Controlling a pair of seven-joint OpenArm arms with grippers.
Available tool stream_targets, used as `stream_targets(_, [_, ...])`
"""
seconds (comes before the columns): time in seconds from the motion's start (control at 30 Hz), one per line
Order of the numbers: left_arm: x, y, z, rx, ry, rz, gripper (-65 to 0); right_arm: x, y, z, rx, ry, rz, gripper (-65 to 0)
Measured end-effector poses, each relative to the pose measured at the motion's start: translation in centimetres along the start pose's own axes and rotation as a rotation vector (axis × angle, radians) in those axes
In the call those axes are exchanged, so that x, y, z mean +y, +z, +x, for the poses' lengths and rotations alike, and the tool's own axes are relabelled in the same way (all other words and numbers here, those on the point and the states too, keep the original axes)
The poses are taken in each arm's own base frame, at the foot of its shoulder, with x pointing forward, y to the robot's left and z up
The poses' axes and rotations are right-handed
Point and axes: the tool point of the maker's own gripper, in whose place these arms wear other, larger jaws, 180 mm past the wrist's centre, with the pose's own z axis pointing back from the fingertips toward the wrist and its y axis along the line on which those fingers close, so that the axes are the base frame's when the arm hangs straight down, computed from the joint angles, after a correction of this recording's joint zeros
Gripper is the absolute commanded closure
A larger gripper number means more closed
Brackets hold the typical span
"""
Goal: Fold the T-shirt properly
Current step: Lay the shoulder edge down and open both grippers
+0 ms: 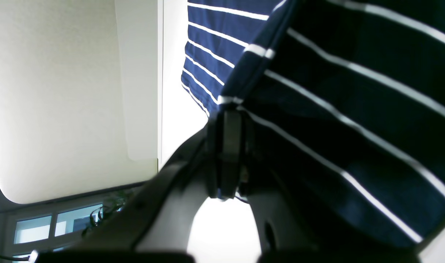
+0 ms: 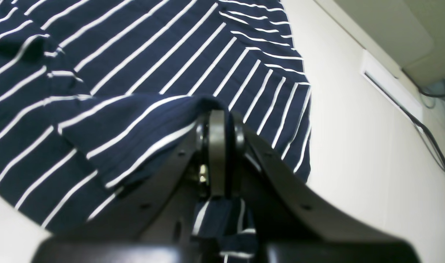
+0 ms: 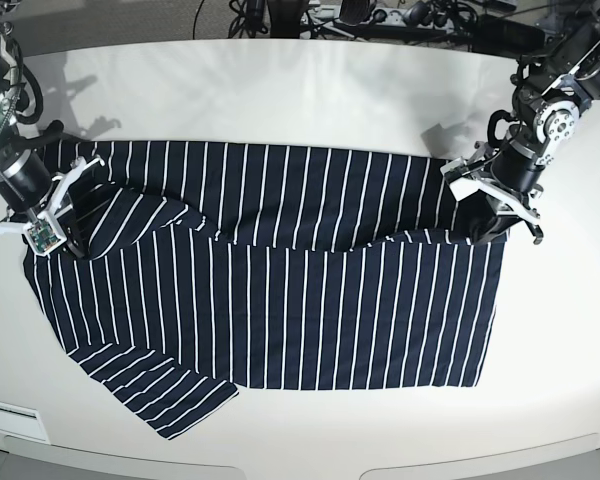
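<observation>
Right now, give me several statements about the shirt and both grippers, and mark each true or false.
1. Both grippers are shut on the T-shirt. True: the left gripper and right gripper each pinch cloth.
2. The shirt is plain white. False: dark navy with thin white stripes.
3. The shirt lies on a white table. True.
4. A sleeve pokes out at the near edge in the base view. True.
5. The shirt hangs wholly in the air. False: most lies flat.

The worktop [image 3: 310, 90] is being viewed from above; the T-shirt [image 3: 280, 290] is being shared closely by both wrist views.
</observation>
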Motion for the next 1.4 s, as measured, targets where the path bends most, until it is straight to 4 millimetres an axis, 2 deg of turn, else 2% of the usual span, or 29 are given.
stream_targets(0.03, [0.0,-0.1,0.2,-0.003,0.023,-0.002,0.0,-0.3,-0.3,0.3,-0.010,-0.019,-0.006,-7.1])
stream_targets(0.07, [0.3,-0.3,0.4,-0.006,0.040,0.010,-8.9,-0.8,-0.6,0.6,-0.020,-0.031,-0.028,-18.8])
stream_targets(0.1, [1.6,-0.5,0.3,0.002,0.069,0.070,-18.0,-1.7,-1.0,1.0,-0.029,-0.061,-0.067,-29.0])
stream_targets(0.13, [3.3,-0.7,-0.5,0.046,0.114,0.158,-24.8,-3.0,-1.1,1.4,-0.042,-0.093,-0.127,-36.2])
stream_targets(0.17, [5.0,-0.7,-1.5,0.098,0.162,0.243,-28.4,-4.4,-1.0,1.9,-0.061,-0.142,-0.194,-38.6])
stream_targets(0.23, [8.4,-0.4,-3.4,0.170,0.307,0.415,-28.6,-6.1,-0.9,2.6,-0.093,-0.214,-0.273,-38.3])
stream_targets(0.3, [9.6,-0.1,-4.0,0.203,0.387,0.494,-27.6,-4.7,-1.3,3.0,-0.113,-0.255,-0.206,-32.5])
stream_targets(0.33, [9.2,-0.2,-3.8,0.206,0.402,0.489,-24.1,-3.3,-1.6,2.8,-0.094,-0.242,-0.137,-25.2])
stream_targets(0.4, [7.0,-0.5,-3.3,0.221,0.460,0.432,-9.6,-1.0,-2.0,1.5,-0.019,-0.243,-0.049,-3.1])
stream_targets(0.43, [5.8,-0.6,-3.1,0.226,0.482,0.399,-0.4,-0.5,-2.1,0.5,0.033,-0.252,-0.037,0.0])
stream_targets(0.5, [4.5,-0.7,-2.8,0.235,0.506,0.365,0.0,0.0,-1.9,-0.9,0.088,-0.270,-0.037,0.0])
stream_targets(0.67, [3.3,-1.2,-1.9,0.213,0.453,0.290,0.0,1.1,-0.8,-4.6,0.200,-0.229,-0.064,0.0])
stream_targets(0.8, [-1.5,-2.3,0.8,0.116,0.462,-0.013,0.0,2.0,-0.3,-7.4,0.269,-0.229,-0.053,0.0])
stream_targets(0.87, [-3.4,-2.4,1.4,0.106,0.480,-0.098,0.0,2.1,-0.5,-8.9,0.295,-0.241,-0.045,0.0])
stream_targets(0.97, [-4.4,-2.8,1.0,0.123,0.499,-0.115,0.0,2.2,-0.8,-11.1,0.337,-0.263,-0.031,0.0])
stream_targets(1.07, [-5.9,-3.3,-0.1,0.155,0.473,-0.150,0.0,3.5,-0.5,-14.1,0.424,-0.294,0.022,0.0])
stream_targets(1.23, [-7.1,-3.5,-1.0,0.193,0.465,-0.209,0.0,3.8,0.0,-15.2,0.485,-0.296,0.033,0.0])
stream_targets(1.4, [-9.2,-1.3,-0.5,0.233,0.433,-0.279,0.0,5.1,1.3,-15.8,0.511,-0.288,0.059,0.0])
